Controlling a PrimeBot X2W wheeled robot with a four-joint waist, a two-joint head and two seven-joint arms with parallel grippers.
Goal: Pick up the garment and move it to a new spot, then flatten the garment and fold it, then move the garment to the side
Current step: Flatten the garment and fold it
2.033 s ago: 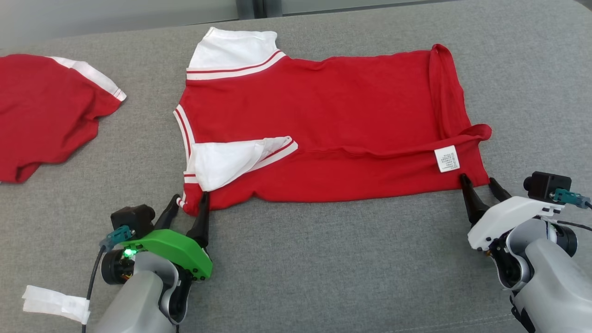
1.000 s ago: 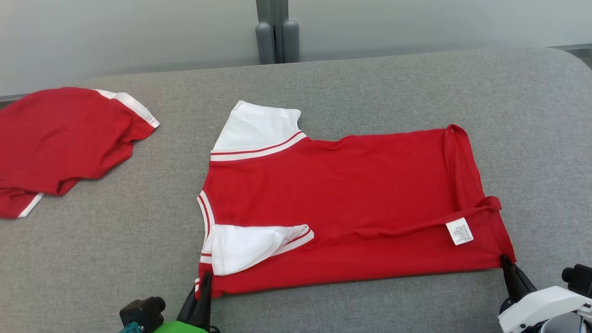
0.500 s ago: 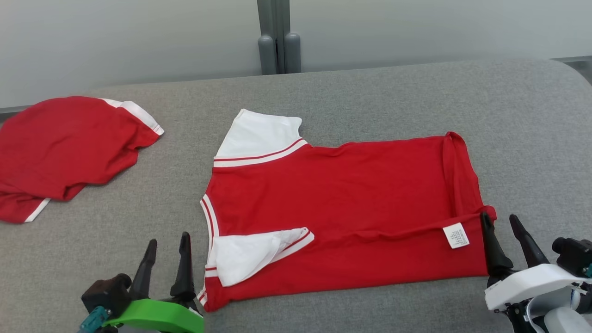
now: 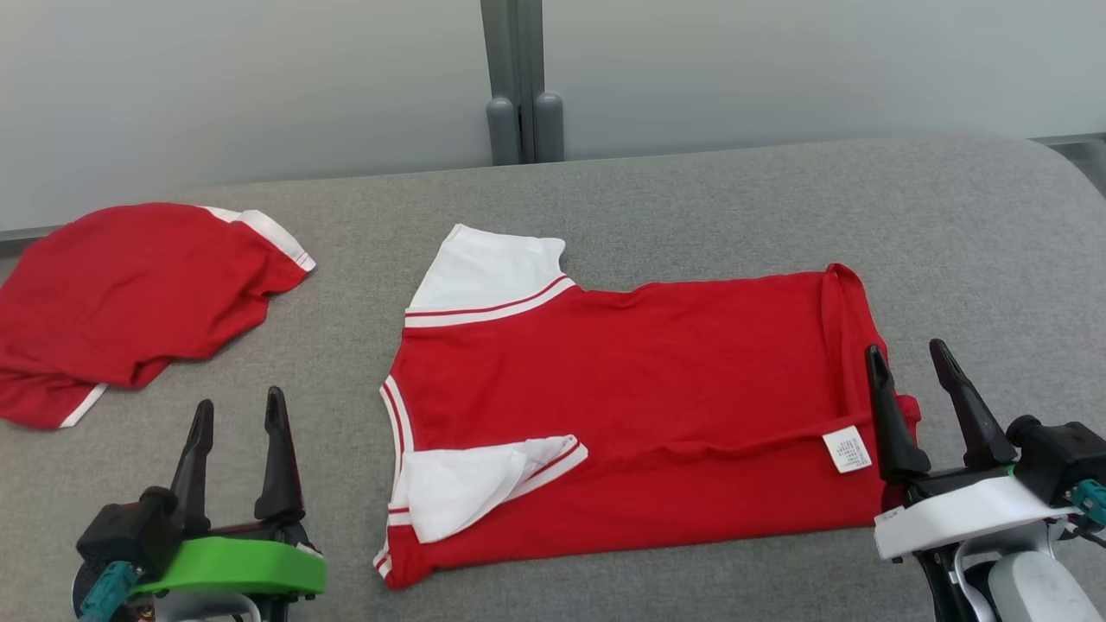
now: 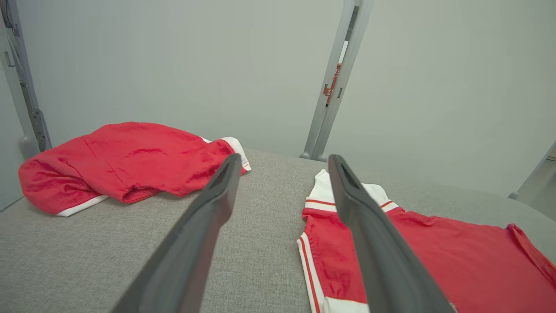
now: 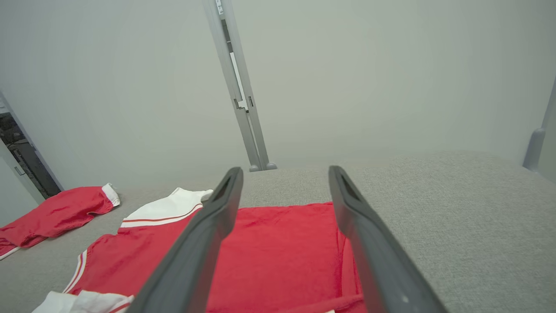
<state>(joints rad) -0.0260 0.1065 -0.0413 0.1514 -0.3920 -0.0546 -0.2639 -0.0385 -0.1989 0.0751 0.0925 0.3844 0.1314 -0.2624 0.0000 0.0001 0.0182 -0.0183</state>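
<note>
A red garment (image 4: 639, 380) with white sleeves lies spread on the grey padded table (image 4: 691, 199), its near edge folded over and a white label (image 4: 846, 449) showing at its right end. One white sleeve (image 4: 479, 479) is tucked over the front left part. My left gripper (image 4: 235, 410) stands open to the left of the garment, lifted off it, with nothing between its fingers. My right gripper (image 4: 907, 356) stands open above the garment's right hem, also holding nothing. The garment (image 5: 417, 256) lies to the right of the left fingers, and the garment (image 6: 278, 252) lies under the right fingers.
A second red garment (image 4: 130, 294) with white trim lies bunched at the table's far left, also seen as a red heap (image 5: 126, 161). A grey post (image 4: 518, 86) rises behind the table's far edge against a pale wall. The table's right corner (image 4: 1054, 173) is rounded.
Both grippers have let go of the garment's near corners, opened and lifted. The garment's near edge now lies folded on the table. The head camera has tilted up.
</note>
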